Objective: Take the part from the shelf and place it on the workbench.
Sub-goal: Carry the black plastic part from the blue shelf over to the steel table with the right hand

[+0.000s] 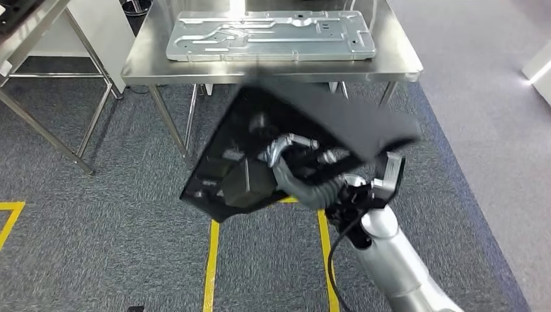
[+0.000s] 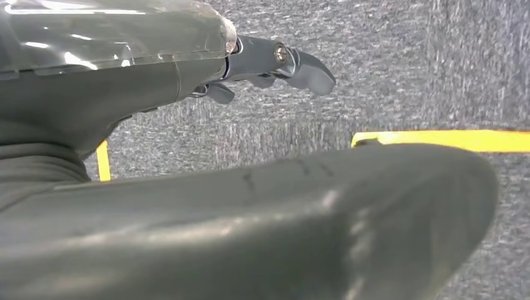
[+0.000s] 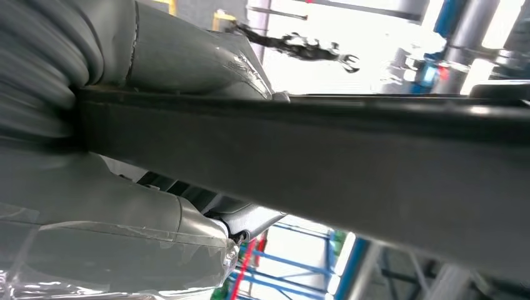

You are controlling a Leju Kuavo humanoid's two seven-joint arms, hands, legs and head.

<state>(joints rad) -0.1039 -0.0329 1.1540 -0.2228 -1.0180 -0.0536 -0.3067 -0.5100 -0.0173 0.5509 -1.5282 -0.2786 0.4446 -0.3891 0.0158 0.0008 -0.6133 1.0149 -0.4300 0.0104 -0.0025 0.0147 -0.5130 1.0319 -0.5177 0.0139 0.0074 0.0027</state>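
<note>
Presently: right hand (image 1: pixel 305 172) grips black part (image 1: pixel 260 156), held tilted above carpet, just short of workbench (image 1: pixel 143 65). Left hand (image 2: pixel 275 62) w/ fingers curled, holding nothing, over floor.

Legible text, labels, brands, nos., signs: none in any view. Black part (image 1: pixel 286 140): no marking readable, surface blurred. Stamped metal panel (image 1: pixel 269 36) on steel workbench (image 1: pixel 396 65): embossed ribs only, no lettering made out. Yellow floor tape (image 1: pixel 211 266) on carpet: plain lines, no characters.
</note>
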